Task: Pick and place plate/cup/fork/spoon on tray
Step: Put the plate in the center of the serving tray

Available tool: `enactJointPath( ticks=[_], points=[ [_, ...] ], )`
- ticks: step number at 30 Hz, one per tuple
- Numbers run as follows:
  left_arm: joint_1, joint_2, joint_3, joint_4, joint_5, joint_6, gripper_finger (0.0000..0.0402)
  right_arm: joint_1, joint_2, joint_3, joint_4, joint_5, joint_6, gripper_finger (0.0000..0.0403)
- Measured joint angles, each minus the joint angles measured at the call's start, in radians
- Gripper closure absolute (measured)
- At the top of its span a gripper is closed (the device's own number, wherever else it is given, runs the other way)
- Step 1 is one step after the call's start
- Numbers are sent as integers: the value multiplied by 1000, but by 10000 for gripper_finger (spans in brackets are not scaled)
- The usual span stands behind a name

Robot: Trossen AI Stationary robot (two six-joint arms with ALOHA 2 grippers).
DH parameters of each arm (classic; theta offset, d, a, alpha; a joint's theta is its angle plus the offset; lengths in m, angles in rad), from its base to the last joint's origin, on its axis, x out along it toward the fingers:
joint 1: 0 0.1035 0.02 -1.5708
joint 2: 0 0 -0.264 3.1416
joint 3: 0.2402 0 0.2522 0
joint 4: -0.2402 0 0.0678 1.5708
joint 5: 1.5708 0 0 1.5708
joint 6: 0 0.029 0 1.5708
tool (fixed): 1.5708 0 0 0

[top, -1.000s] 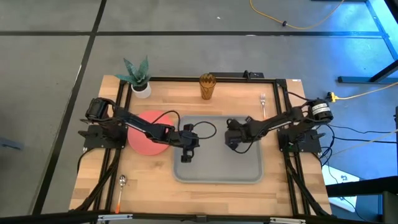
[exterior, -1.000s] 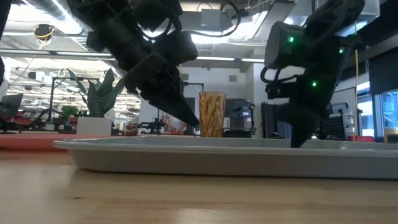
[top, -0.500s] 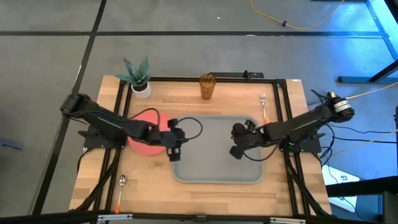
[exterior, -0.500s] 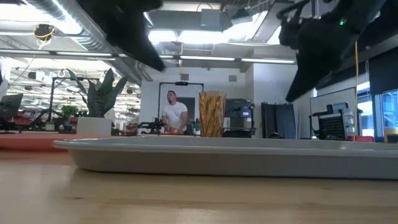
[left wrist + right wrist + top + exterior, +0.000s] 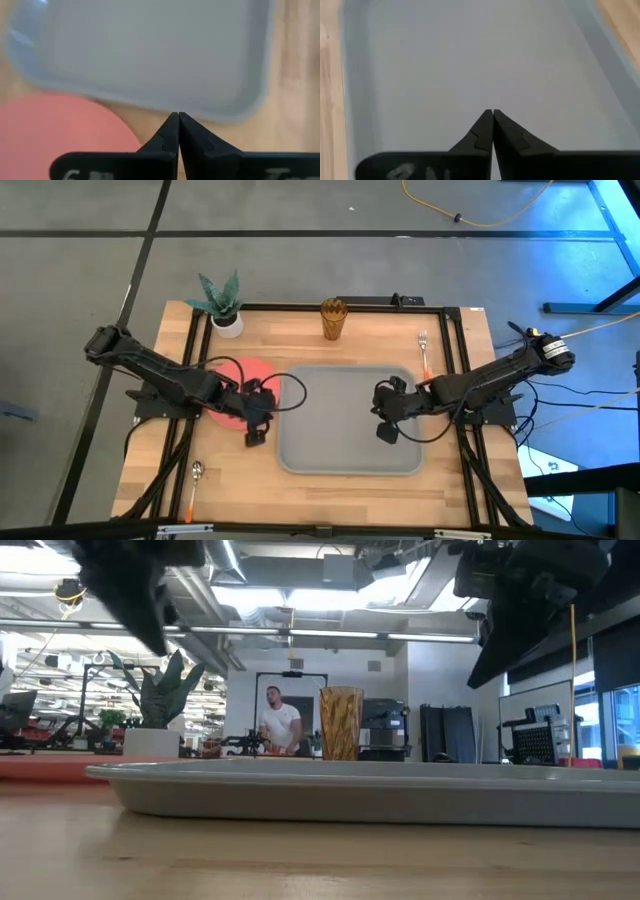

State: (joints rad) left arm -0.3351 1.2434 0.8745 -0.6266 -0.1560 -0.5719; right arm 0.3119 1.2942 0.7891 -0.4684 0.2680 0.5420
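Note:
The grey tray lies in the middle of the table; it also shows in the low view. The coral-red plate lies on the wood just left of the tray and shows in the left wrist view. The amber cup stands at the far edge. The fork lies at the far right, the spoon at the near left. My left gripper is shut and empty above the plate's near right edge, beside the tray's left rim. My right gripper is shut and empty above the tray's right part.
A white pot with a green plant stands at the far left corner. A black frame runs around the table. A person stands in the room beyond the table.
My left gripper has drawn back from over the tray toward the table's left edge and risen; it now hangs by the plate. My right gripper has risen and moved a little toward the near edge, staying above the tray. Both stay shut.

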Motion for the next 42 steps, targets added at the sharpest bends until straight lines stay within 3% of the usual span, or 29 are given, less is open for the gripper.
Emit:
enactJointPath(
  ticks=[10,17,26,31,42],
  points=[
    [-3,5,0,-86,242,-184,349,0,0,0,39,0,-5,389],
    [-92,54,0,-237,234,-79,336,0,0,0,47,0,-31,389],
    [-360,127,0,-230,-80,-135,335,0,0,0,54,38,-57,389],
    [-443,198,0,-233,-240,-184,335,0,0,0,54,52,-57,389],
    [-490,442,-1,-238,-293,-229,335,0,0,0,53,85,-57,389]
  ],
)
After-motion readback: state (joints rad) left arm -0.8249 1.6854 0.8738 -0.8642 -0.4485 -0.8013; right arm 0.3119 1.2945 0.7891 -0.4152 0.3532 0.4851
